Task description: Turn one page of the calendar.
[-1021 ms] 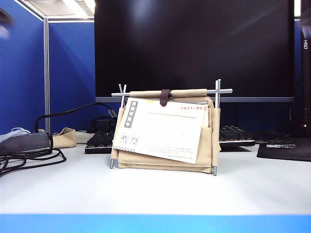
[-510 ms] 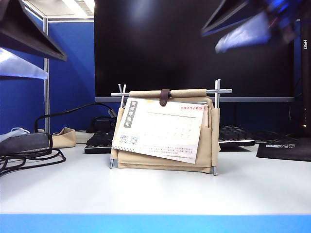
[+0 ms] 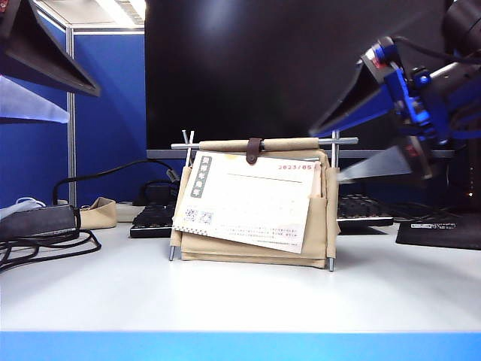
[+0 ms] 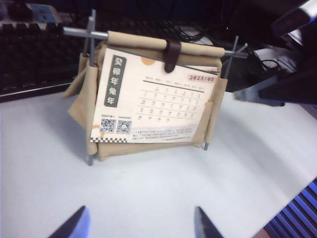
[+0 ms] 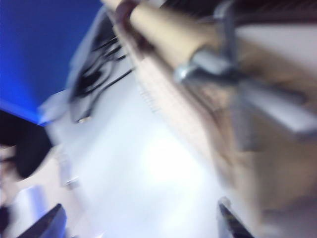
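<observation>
The calendar (image 3: 323,226) stands mid-table, a beige canvas stand with silver rods and a brown strap (image 3: 254,150). Its front page (image 3: 248,199) is white, marked "2023/05", and sits slightly askew in the pocket. My left gripper (image 3: 83,105) hovers open high at the left, well clear of the calendar. In the left wrist view the page (image 4: 153,106) lies ahead of that open gripper (image 4: 141,210). My right gripper (image 3: 327,156) is open just beside the calendar's right rod, holding nothing. The blurred right wrist view shows the rod (image 5: 218,59) close ahead of the open gripper (image 5: 139,206).
A black monitor (image 3: 301,68) and a keyboard (image 3: 364,210) stand behind the calendar. A power adapter with cables (image 3: 37,222) and a small beige pouch (image 3: 98,214) lie at the left. A black pad (image 3: 443,229) lies at the right.
Both arms have come into view. The right gripper swung down from the top right to beside the calendar's right rod and opened wider. The left gripper has shifted, sunk slightly and opened wider.
</observation>
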Controlling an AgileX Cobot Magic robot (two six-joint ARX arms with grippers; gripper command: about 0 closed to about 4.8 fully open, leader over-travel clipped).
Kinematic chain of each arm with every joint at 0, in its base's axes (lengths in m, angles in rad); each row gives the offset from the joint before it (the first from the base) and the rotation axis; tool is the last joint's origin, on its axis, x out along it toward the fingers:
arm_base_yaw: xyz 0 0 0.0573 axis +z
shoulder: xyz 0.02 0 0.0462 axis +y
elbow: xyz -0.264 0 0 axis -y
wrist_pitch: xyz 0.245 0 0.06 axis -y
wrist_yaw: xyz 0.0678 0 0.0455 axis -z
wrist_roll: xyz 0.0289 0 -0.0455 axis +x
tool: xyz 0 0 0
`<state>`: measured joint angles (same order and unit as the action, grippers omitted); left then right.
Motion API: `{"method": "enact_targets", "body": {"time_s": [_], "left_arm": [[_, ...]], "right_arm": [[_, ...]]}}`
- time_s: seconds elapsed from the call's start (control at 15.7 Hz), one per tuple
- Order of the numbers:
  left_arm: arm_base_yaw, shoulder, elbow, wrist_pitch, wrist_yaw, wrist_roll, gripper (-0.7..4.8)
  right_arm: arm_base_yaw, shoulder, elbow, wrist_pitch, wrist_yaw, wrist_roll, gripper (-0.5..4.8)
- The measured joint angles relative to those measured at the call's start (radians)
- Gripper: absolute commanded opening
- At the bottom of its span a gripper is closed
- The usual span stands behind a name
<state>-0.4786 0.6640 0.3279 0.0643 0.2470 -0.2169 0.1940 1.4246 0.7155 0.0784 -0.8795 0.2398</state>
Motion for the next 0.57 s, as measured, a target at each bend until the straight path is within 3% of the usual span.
{"method": "enact_targets", "body": {"time_s": [0.45, 0.51, 0.57], "left_arm": [[0.000, 0.002, 0.000, 0.000, -0.003, 0.000, 2.79], [0.000, 0.002, 0.000, 0.000, -0.003, 0.000, 2.79], [0.000, 0.002, 0.000, -0.004, -0.010, 0.000, 2.79]], "right_arm": [[0.009, 0.060, 0.000, 0.188, -0.034, 0.141, 3.91], [0.011, 0.071, 0.000, 0.201, -0.027, 0.159, 4.03], [0.040, 0.073, 0.000, 0.201, 0.043, 0.168, 4.23]]}}
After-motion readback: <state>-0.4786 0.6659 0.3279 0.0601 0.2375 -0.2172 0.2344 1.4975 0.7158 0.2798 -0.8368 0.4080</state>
